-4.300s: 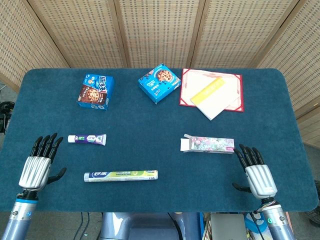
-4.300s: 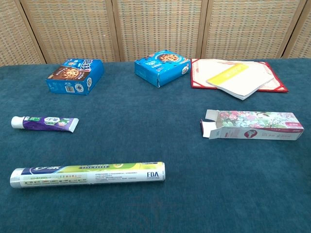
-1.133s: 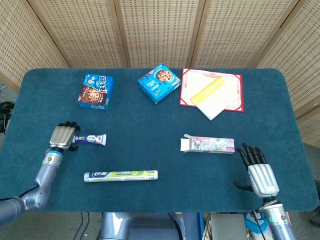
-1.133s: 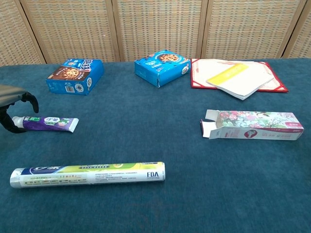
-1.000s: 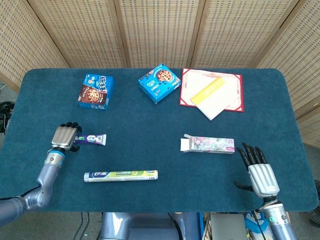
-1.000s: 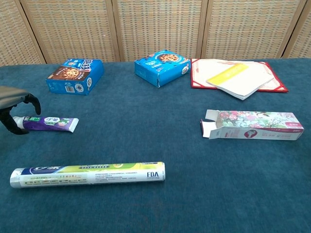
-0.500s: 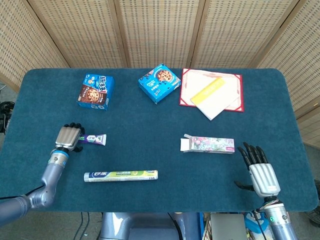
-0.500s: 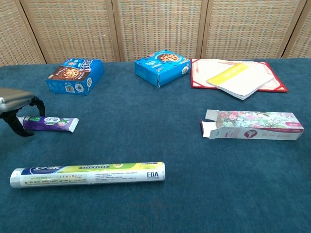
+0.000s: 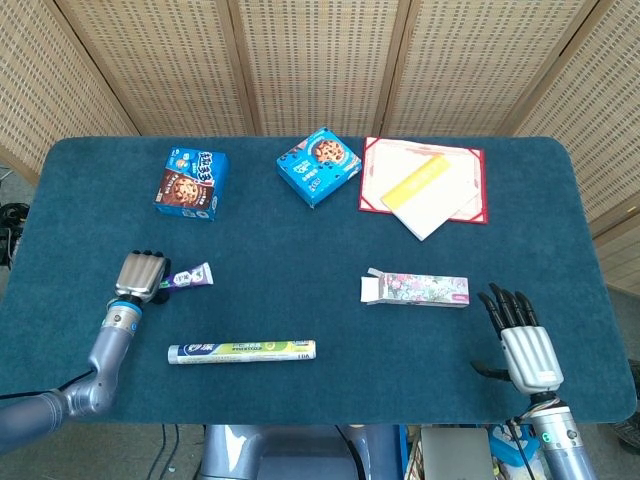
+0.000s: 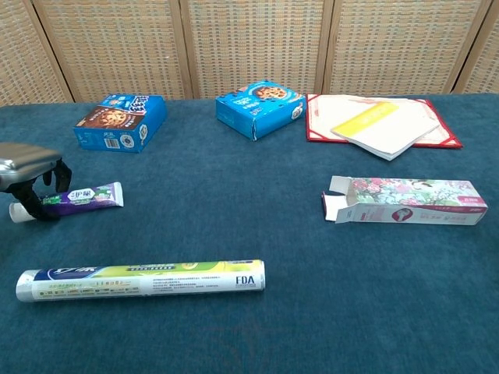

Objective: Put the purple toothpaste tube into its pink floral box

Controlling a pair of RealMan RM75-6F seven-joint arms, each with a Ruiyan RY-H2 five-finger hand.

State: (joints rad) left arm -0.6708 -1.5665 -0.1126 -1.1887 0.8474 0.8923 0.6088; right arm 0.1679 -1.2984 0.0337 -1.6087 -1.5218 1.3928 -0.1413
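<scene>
The purple toothpaste tube (image 9: 192,275) (image 10: 87,196) lies at the table's left, tilted with its flat end pointing up and to the right. My left hand (image 9: 142,274) (image 10: 31,176) covers its cap end, fingers curled down around it; the white cap pokes out to the left of the fingers in the chest view. The pink floral box (image 9: 418,288) (image 10: 409,201) lies flat at the right, its open flap end facing left. My right hand (image 9: 522,338) rests near the front right edge, fingers spread and holding nothing, a little right of and nearer than the box.
A long green-and-white tube (image 9: 242,351) (image 10: 142,279) lies in front of the toothpaste. Two blue cookie boxes (image 9: 190,183) (image 9: 318,166) and a red folder (image 9: 470,205) under a yellow booklet (image 9: 418,182) sit along the back.
My left hand slid right onto the tube's cap end and its fingers closed around it. The tube swung, its flat end now angled upward. The right hand stayed almost still.
</scene>
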